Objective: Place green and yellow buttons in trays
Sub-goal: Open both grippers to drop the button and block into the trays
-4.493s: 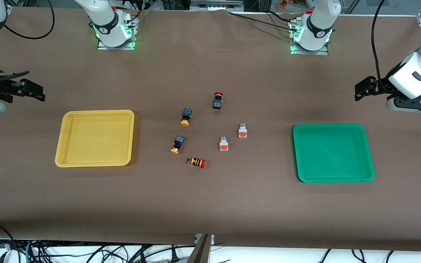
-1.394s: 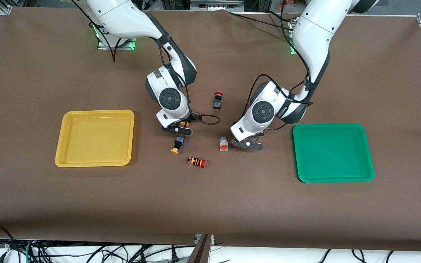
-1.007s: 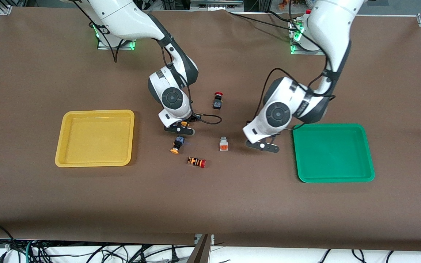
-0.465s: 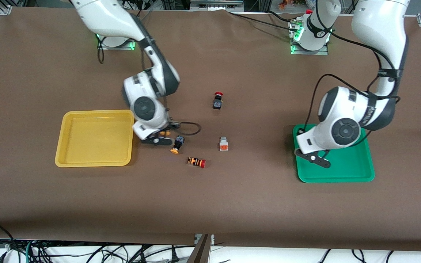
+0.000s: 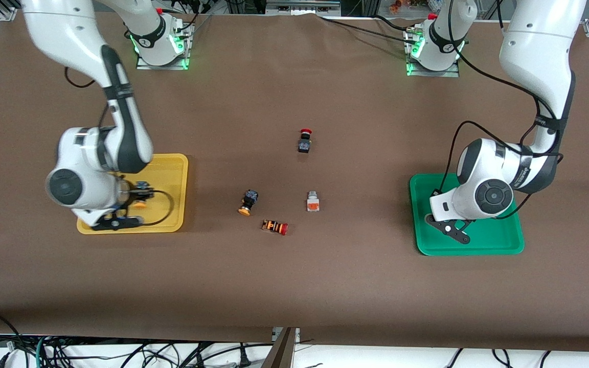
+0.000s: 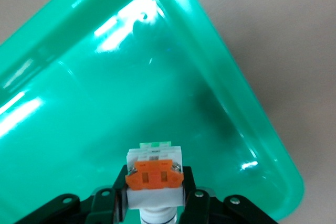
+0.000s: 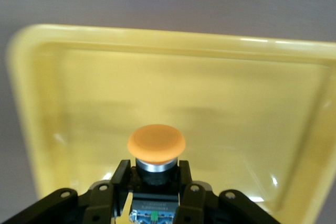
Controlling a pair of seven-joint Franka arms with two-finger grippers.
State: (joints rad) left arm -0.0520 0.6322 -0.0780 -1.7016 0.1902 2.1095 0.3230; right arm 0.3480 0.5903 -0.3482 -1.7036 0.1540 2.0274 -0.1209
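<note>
My right gripper [image 5: 132, 203] is shut on a black-and-blue button with a yellow-orange cap [image 5: 140, 196] and holds it over the yellow tray [image 5: 164, 168]. The right wrist view shows the cap [image 7: 156, 141] between the fingers [image 7: 119, 178] above the tray floor [image 7: 220, 98]. My left gripper [image 5: 452, 230] is over the green tray [image 5: 499, 240], shut on a white button with an orange patch [image 6: 154, 173] above the tray floor [image 6: 94, 103]. A second yellow-capped button [image 5: 247, 202] and a second white button [image 5: 313, 201] lie on the table between the trays.
A black button with a red cap [image 5: 304, 140] stands farther from the front camera than the loose buttons. An orange-striped button with a red cap [image 5: 275, 226] lies nearest the front camera. The brown table mat [image 5: 294, 286] is bare toward the front camera.
Both arms came in from the table ends, took one button each at the middle and carried them outward: the right gripper now over the yellow tray, the left over the green tray.
</note>
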